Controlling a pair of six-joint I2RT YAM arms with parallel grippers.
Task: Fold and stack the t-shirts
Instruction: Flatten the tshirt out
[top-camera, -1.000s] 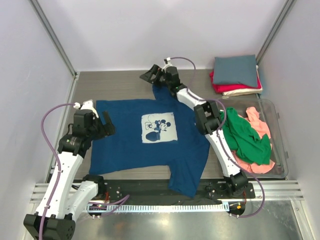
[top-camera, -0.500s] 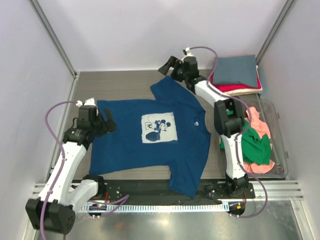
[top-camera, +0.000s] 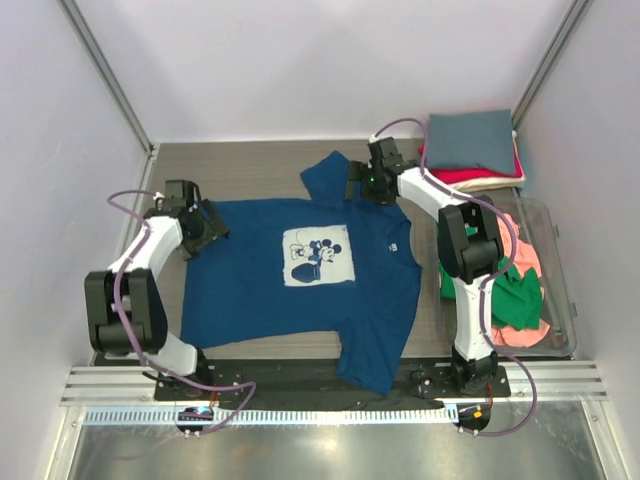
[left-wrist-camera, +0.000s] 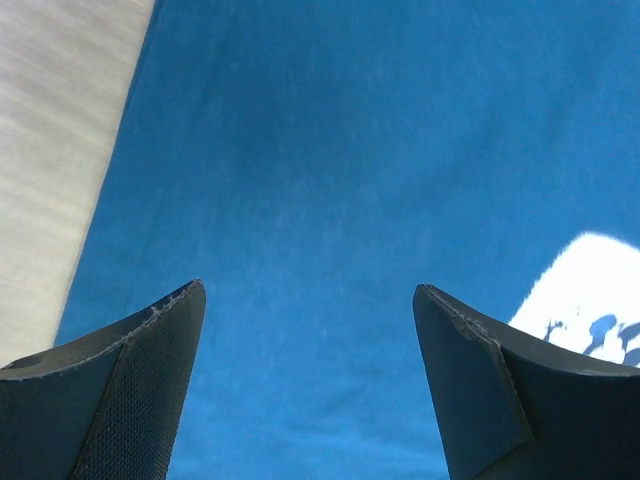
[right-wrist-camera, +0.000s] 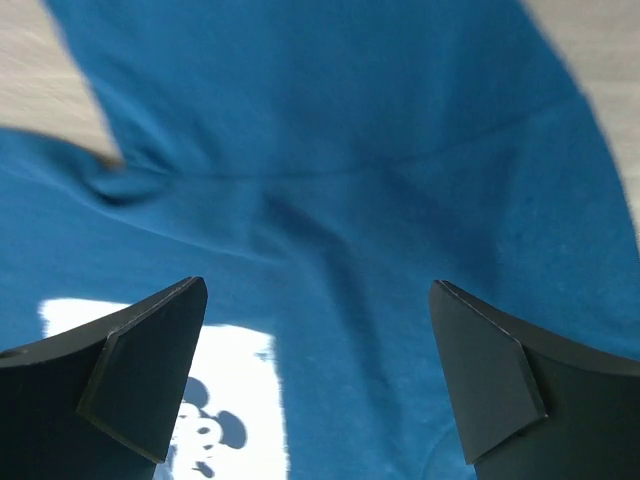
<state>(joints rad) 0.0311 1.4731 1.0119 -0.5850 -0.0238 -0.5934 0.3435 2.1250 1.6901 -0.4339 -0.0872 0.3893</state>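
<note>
Navy t-shirt (top-camera: 300, 290) lies spread print-up across the middle of the bench (top-camera: 250, 165), one sleeve reaching past the lower edge. Within the last second the left gripper (top-camera: 208, 224) has slid up to the upper-left hem corner, and the right gripper (top-camera: 362, 186) has swung back down over the upper-right sleeve, probably lining up a fold. Only the wrist views show both jaws wide open over unpinched cloth. The right one also shows creases by the sleeve seam.
</note>
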